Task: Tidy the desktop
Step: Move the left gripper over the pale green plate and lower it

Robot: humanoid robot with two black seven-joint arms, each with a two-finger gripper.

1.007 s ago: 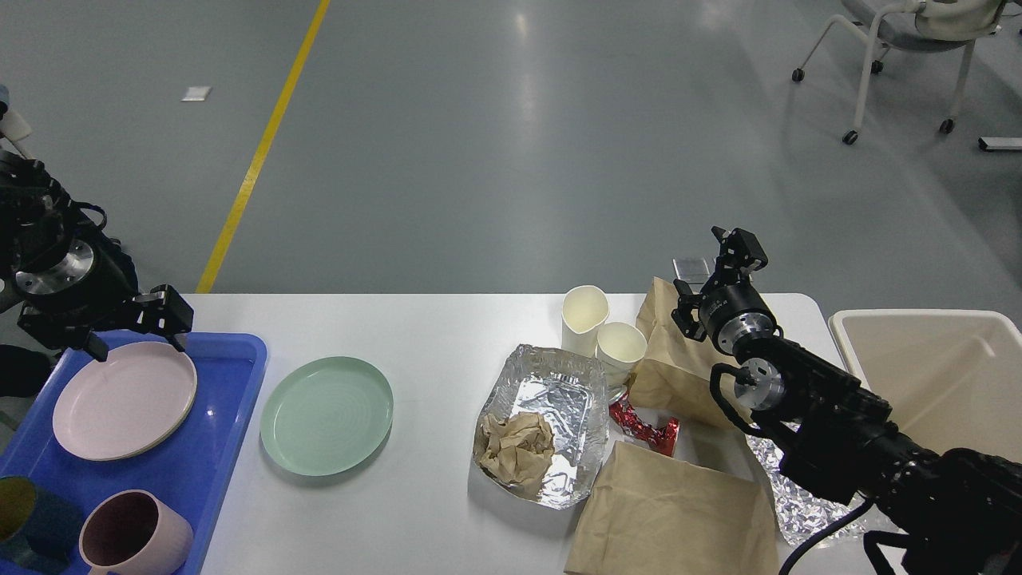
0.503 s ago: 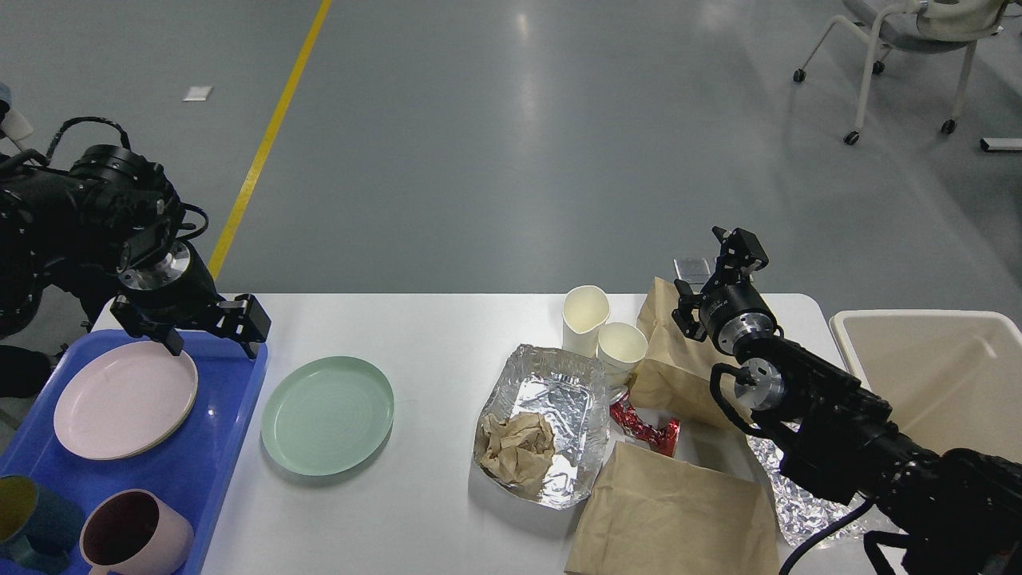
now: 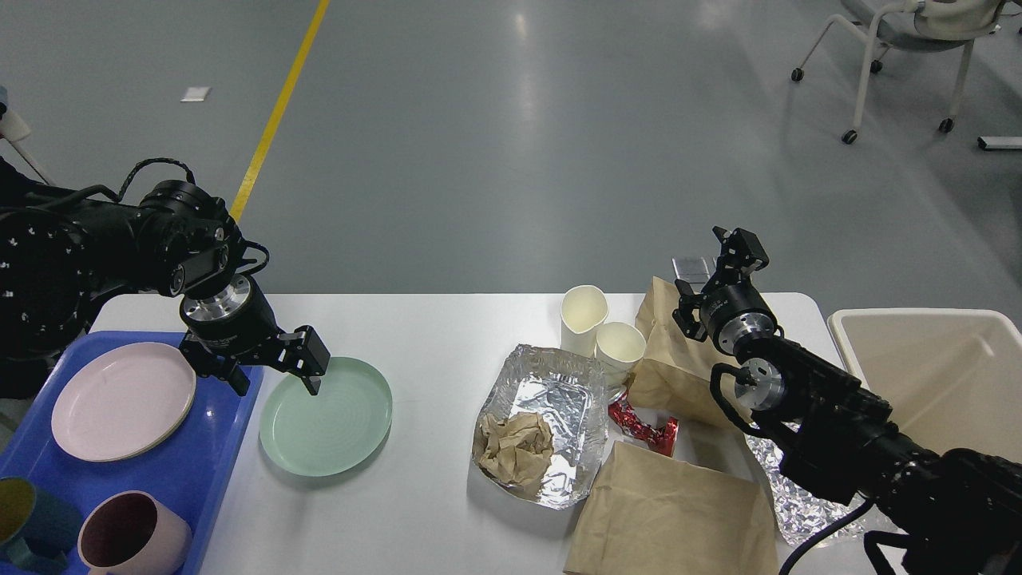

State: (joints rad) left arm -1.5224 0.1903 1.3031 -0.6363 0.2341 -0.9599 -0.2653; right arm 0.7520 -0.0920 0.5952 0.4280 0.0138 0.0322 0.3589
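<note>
The white desktop (image 3: 447,335) carries dishes on the left and litter on the right. My left gripper (image 3: 275,383) hangs open well above the desktop, near the left rim of a green plate (image 3: 335,419). Beside it a blue tray (image 3: 227,447) holds a pink plate (image 3: 124,399), a pink mug (image 3: 132,543) and a teal cup (image 3: 24,519). My right gripper (image 3: 726,255) is raised above the far edge of a brown paper bag (image 3: 679,359); its fingers are too dark to separate.
A foil tray (image 3: 551,399) holds crumpled brown paper (image 3: 517,447). Two paper cups (image 3: 584,318) (image 3: 621,347), a red wrapper (image 3: 643,427), a second brown bag (image 3: 675,515) and a foil sheet (image 3: 790,495) lie around it. A beige bin (image 3: 942,375) stands at the right edge.
My left arm has swung right, from above the pink plate in the tray toward the green plate's left rim. The right arm has not moved.
</note>
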